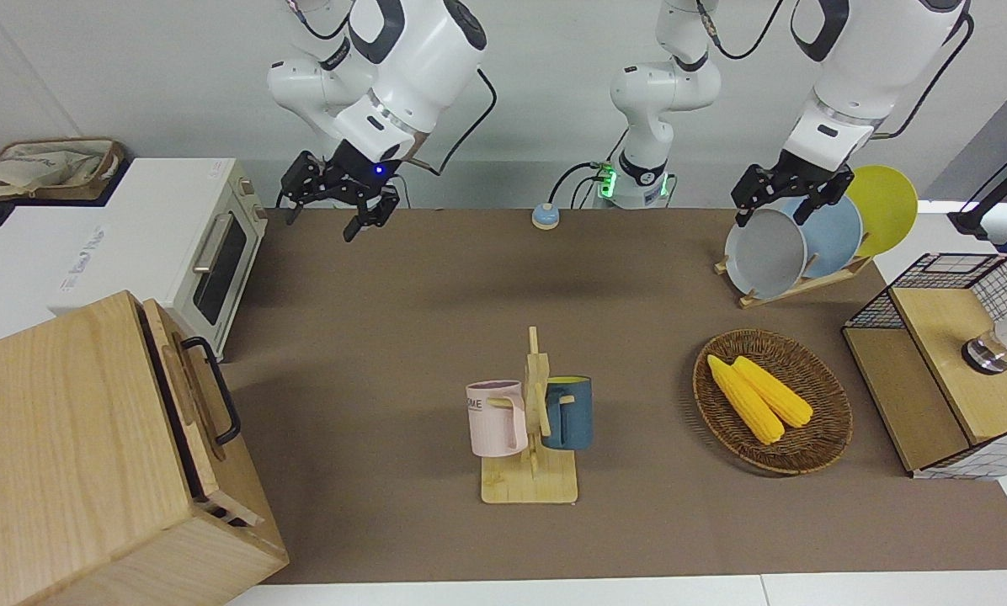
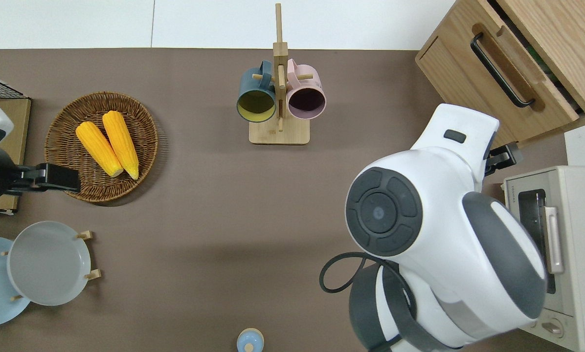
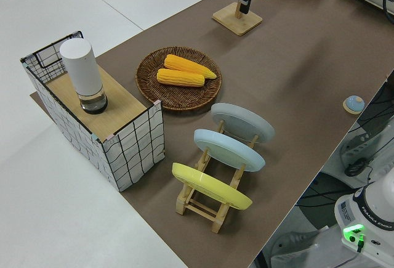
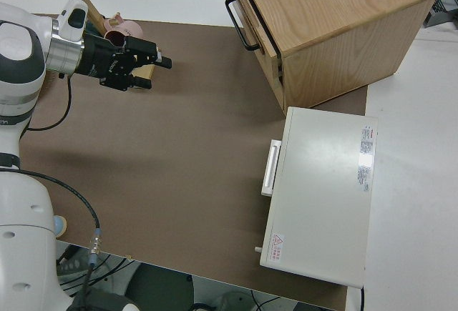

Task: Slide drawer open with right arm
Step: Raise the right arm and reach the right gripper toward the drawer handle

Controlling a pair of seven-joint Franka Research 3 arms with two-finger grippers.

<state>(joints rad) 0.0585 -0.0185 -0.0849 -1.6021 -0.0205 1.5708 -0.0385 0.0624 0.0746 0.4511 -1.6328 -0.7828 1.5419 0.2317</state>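
The drawer [image 1: 185,383] is a shallow light-wood front with a black bar handle [image 1: 220,389], set in a pale wooden cabinet [image 1: 66,454] at the right arm's end of the table. It stands out a little from the cabinet face, leaving a dark gap [image 2: 542,49]. My right gripper [image 1: 322,220] hangs open and empty, a blue light at its wrist. Seen from overhead, it [image 2: 503,159] is over the mat beside the cabinet's corner and apart from the handle [image 2: 500,71], mostly hidden under the arm. The left arm is parked, its gripper [image 1: 775,210] open.
A white toaster oven [image 1: 217,252] stands beside the cabinet, nearer to the robots. Mid-table is a mug stand [image 1: 530,421] with two mugs. Toward the left arm's end are a corn basket [image 1: 815,442], a plate rack [image 1: 798,244] and a wire-mesh shelf [image 1: 941,370].
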